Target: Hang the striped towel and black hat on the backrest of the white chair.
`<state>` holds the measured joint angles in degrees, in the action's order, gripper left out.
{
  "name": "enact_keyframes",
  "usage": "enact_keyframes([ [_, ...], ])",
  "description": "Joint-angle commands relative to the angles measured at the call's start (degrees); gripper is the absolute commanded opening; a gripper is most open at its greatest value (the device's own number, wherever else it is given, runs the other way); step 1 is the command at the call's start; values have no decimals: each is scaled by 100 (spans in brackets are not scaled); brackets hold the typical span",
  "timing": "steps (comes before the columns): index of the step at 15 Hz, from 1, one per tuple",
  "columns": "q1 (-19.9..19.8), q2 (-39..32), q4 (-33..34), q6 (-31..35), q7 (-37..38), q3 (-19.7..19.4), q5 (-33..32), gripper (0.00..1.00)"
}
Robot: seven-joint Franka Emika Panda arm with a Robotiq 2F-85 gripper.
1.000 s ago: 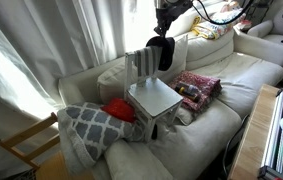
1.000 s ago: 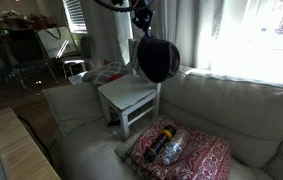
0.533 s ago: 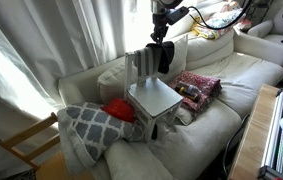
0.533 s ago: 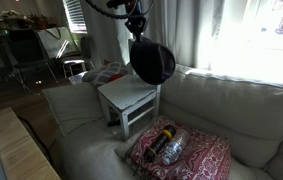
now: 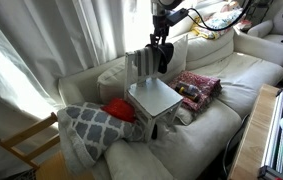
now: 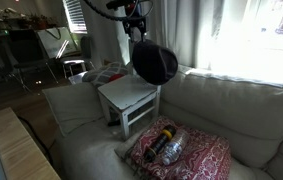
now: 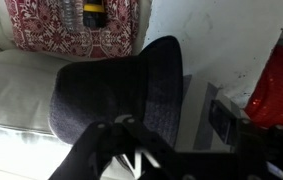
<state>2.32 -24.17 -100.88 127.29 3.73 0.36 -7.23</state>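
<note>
The white chair (image 5: 153, 98) (image 6: 126, 96) stands on the sofa. The black hat (image 5: 164, 56) (image 6: 155, 63) hangs at the top corner of its backrest (image 5: 139, 66) in both exterior views. In the wrist view the black hat (image 7: 121, 85) fills the middle, with pale chair parts (image 7: 219, 112) to its right. My gripper (image 5: 161, 38) (image 6: 138, 27) (image 7: 181, 145) sits just above the hat, its fingers spread apart and open. The backrest shows pale vertical bands. I cannot tell whether they are the striped towel or bare slats.
A red-pink patterned cloth (image 5: 195, 88) (image 6: 178, 152) with a bottle on it lies beside the chair. A lattice pillow (image 5: 89, 124) and a red object (image 5: 119, 109) lie on the other side. A tan wooden chair (image 5: 25, 146) stands off the sofa. Curtains hang behind.
The gripper has come down slightly with the hat at the backrest corner. Its fingers have spread apart from the hat's brim.
</note>
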Motion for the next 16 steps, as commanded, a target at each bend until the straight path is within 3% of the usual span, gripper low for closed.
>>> enact_keyframes([
  [1, -67, 92, 65, -255, -96, -58, 96, 99],
  [5, -428, 541, 85, -920, -668, -19, 546, 100],
  [11, -1058, 1574, 119, -2493, -2142, -154, 1768, 100],
  [16, -1157, 2405, -171, -2151, -2660, -474, 2053, 100],
])
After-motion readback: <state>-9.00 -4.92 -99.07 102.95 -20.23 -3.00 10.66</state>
